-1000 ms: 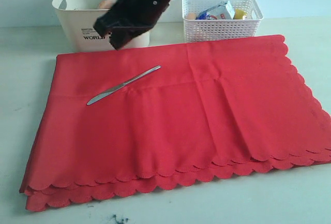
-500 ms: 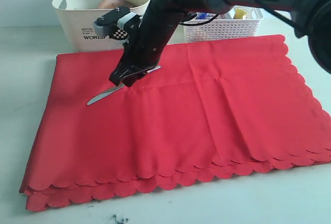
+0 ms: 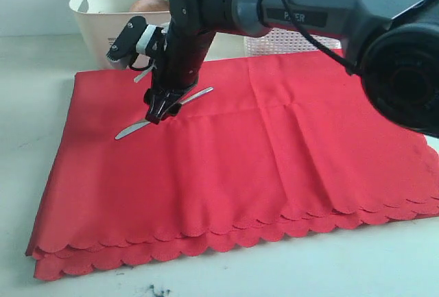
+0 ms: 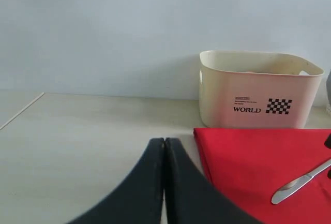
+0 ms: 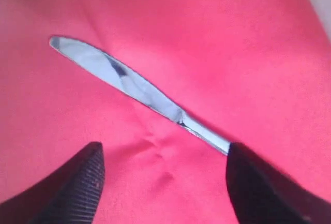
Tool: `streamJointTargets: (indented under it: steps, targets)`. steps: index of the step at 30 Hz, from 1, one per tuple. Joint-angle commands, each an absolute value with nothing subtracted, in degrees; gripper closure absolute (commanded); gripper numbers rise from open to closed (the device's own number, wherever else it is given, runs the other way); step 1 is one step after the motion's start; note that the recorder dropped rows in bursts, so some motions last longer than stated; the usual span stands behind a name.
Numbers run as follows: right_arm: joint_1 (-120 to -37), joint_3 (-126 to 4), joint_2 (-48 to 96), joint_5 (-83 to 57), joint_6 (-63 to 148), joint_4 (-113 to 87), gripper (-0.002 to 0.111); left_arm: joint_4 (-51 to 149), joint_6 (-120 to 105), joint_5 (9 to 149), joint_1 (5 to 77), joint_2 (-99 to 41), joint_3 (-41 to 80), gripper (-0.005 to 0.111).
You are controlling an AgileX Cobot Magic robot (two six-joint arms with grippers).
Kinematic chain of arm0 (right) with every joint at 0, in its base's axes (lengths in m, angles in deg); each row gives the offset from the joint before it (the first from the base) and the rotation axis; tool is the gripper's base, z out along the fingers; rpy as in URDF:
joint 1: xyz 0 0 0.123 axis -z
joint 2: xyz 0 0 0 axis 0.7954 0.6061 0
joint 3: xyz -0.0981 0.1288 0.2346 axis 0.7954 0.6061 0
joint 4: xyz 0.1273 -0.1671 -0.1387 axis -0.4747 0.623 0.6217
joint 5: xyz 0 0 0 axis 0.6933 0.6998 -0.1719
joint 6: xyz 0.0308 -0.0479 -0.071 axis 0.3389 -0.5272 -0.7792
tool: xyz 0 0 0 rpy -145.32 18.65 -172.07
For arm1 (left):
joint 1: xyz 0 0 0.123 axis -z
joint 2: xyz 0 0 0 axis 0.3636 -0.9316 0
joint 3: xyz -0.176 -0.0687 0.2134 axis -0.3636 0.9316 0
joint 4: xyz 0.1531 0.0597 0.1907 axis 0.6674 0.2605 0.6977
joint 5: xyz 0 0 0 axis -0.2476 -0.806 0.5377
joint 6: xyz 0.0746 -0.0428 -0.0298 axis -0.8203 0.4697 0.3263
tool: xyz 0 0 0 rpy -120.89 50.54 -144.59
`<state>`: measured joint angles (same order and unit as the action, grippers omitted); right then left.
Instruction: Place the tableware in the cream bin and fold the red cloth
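On the pale table [image 3: 20, 173], as the exterior view has it, the red cloth [image 3: 274, 160] lies folded double, its scalloped edges stacked along the near side. The silver metal knife [image 3: 132, 130] lies slantwise on the cloth's far left part. The right gripper [image 3: 156, 113] is down over its middle, the dark arm reaching in from the right. From this angle the fingers hide that stretch of the knife, and how far apart they stand is hard to read. Behind the cloth stands the cream bin [image 3: 92, 19], with a round brown shape [image 3: 149, 5] showing over its rim, and the white lattice basket [image 3: 295, 42] peeps out from behind the arm. Only the left wrist view shows the left gripper [image 4: 164, 142]. It is held level, well above the table and away from the cloth, its two black fingers pressed flat together with nothing between them. That view also shows the bin's "WORLD" lettering and checker mark, which the arm largely hides in the exterior view. The right wrist view settles what the exterior leaves unclear: the jaws stand spread wide, a ribbed finger [image 5: 77, 188] on each side. The knife lies flat on the cloth between them, its handle end running up to one finger, and nothing is pinched.
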<state>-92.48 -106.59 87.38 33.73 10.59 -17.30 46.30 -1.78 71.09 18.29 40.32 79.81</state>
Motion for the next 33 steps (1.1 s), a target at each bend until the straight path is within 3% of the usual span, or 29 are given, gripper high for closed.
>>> streamJointTargets:
  steps: [1, 12, 19, 22, 24, 33]
  targets:
    - [-93.37, -112.88, 91.32, 39.88, 6.82, -14.92, 0.043, 46.32, -1.82, 71.27, 18.58, 40.7, 79.95, 0.104]
    - [-93.6, -123.11, 100.13, 43.81, 3.87, -10.09, 0.047, 46.32, -1.82, 71.27, 18.58, 40.7, 79.95, 0.104]
    - [-93.6, -124.34, 101.77, 48.31, 0.0, -10.09, 0.077, 46.32, -1.82, 71.27, 18.58, 40.7, 79.95, 0.104]
    - [-93.63, -124.39, 101.42, 52.45, -1.62, -10.09, 0.1, 46.32, -1.82, 71.27, 18.58, 40.7, 79.95, 0.104]
    - [-93.63, -124.39, 100.58, 53.75, -1.8, -10.09, 0.108, 46.32, -1.82, 71.27, 18.58, 40.7, 79.95, 0.104]
    - [-93.52, -124.39, 96.21, 44.2, -1.3, -10.18, 0.108, 46.32, -1.82, 71.27, 18.58, 40.7, 79.95, 0.104]
